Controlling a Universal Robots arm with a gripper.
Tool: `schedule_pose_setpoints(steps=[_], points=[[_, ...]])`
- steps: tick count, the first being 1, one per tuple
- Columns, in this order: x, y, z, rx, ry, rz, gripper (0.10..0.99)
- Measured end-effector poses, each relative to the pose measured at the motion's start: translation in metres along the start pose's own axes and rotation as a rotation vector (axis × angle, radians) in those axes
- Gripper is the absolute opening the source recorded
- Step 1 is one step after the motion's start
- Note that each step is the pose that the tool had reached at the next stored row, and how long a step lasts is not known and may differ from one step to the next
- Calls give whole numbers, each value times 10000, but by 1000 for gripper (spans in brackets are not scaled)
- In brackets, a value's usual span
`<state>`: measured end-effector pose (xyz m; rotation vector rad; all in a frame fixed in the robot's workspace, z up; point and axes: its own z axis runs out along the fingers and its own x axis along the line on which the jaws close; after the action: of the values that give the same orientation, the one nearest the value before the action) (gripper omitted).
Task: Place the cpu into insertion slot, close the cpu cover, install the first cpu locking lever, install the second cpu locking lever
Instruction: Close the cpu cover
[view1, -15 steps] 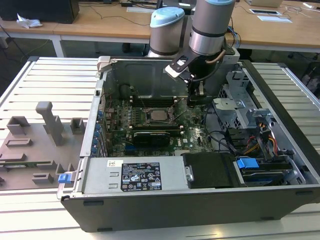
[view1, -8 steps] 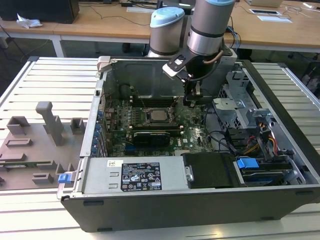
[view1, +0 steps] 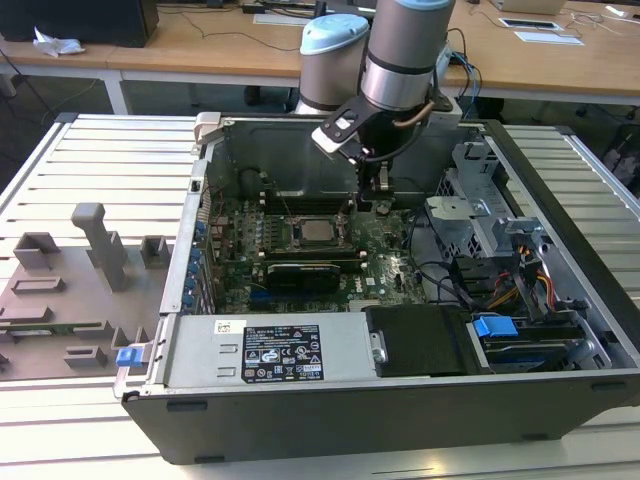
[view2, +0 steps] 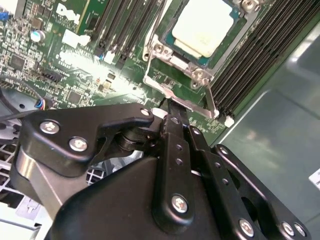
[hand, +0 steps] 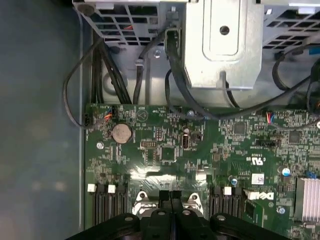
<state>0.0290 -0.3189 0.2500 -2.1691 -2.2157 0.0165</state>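
Note:
The cpu (view2: 204, 25), a dull silver square, lies in the insertion slot (view1: 296, 232) on the green motherboard. The cpu cover (view2: 186, 64), a silver frame, lies flat around the chip. A thin metal locking lever (view2: 192, 105) runs along the socket's near edge. My gripper (view2: 172, 111) is black and its fingers are shut together, with the tips right at this lever. I cannot tell whether they touch it. In the exterior view the gripper (view1: 380, 195) hangs just to the right of the socket. In the first wrist view the gripper (hand: 171, 196) points down at the board.
The open computer case (view1: 200, 260) walls in the board. Long black memory slots (view2: 260, 45) flank the socket. A metal drive cage (hand: 222, 45) and black cables (hand: 175, 75) sit near the gripper. A black card (view1: 300, 270) and a power supply (view1: 270, 350) lie towards the front.

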Motion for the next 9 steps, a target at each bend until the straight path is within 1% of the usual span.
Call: schedule_pose_setpoints(steps=[4, 9], points=[[1, -60, 2, -1, 0, 0, 106], [2, -100, 4, -1, 0, 0, 106]])
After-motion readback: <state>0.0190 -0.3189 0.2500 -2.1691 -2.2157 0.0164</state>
